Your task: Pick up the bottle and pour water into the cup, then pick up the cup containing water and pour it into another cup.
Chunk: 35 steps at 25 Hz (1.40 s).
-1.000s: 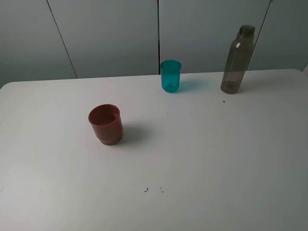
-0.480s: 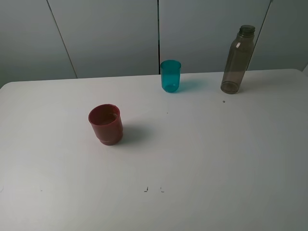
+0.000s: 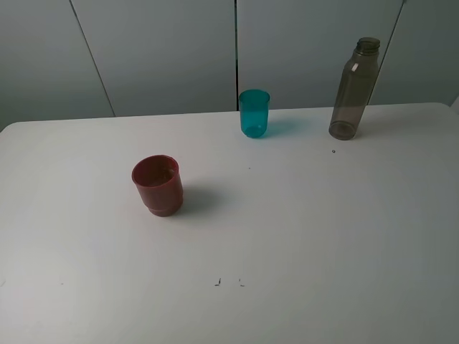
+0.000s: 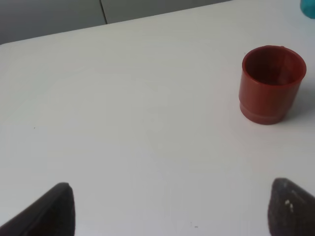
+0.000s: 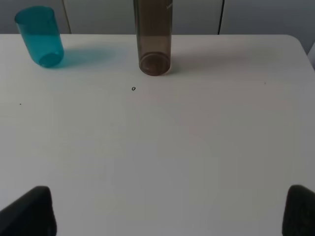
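The tall smoky grey-brown bottle (image 3: 353, 89) stands upright at the back right of the white table (image 3: 301, 236); it also shows in the right wrist view (image 5: 153, 39). The small teal cup (image 3: 254, 113) stands upright at the back middle, left of the bottle, and shows in the right wrist view (image 5: 40, 43). The squat dark red cup (image 3: 158, 185) stands upright at the left middle and shows in the left wrist view (image 4: 270, 84). My left gripper (image 4: 172, 216) is open and empty, well short of the red cup. My right gripper (image 5: 170, 216) is open and empty, well short of the bottle. Neither gripper shows in the exterior view.
Grey wall panels (image 3: 165, 50) rise behind the table's far edge. Small dark marks (image 3: 217, 282) lie near the front middle of the table, and a tiny dark speck (image 3: 333, 151) lies in front of the bottle.
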Available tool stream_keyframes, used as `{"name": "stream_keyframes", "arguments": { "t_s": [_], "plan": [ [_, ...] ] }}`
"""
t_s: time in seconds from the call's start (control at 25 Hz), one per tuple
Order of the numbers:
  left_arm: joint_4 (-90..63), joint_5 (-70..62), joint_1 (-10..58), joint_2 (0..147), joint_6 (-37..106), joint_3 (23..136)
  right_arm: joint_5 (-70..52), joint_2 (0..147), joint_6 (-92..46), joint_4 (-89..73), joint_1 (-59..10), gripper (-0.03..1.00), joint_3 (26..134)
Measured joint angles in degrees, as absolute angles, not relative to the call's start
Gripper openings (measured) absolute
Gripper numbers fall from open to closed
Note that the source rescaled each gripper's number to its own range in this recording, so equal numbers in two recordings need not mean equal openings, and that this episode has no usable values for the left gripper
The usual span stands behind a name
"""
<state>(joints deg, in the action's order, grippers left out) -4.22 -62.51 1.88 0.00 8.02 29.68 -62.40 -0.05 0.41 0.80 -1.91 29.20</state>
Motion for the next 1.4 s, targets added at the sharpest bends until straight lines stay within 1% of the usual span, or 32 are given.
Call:
{"name": "stream_keyframes", "arguments": {
  "t_s": [0.92, 1.08, 1.24, 1.4],
  "plan": [
    [-4.22, -62.51, 1.88, 0.0, 8.17, 29.68, -62.4, -0.05, 0.53, 0.8, -1.91, 1.0, 29.2],
    [-4.22, -62.51, 1.88, 0.0, 8.17, 29.68, -62.4, -0.05, 0.53, 0.76, -0.83, 1.0, 29.2],
    [-4.22, -62.51, 1.88, 0.0, 8.17, 29.68, -62.4, -0.05, -1.02, -0.67, 0.38, 1.0, 29.2],
    [-4.22, -62.51, 1.88, 0.0, 8.17, 29.68, -62.4, -0.05, -2.07, -1.4, -0.45, 1.0, 29.2]
  ]
}}
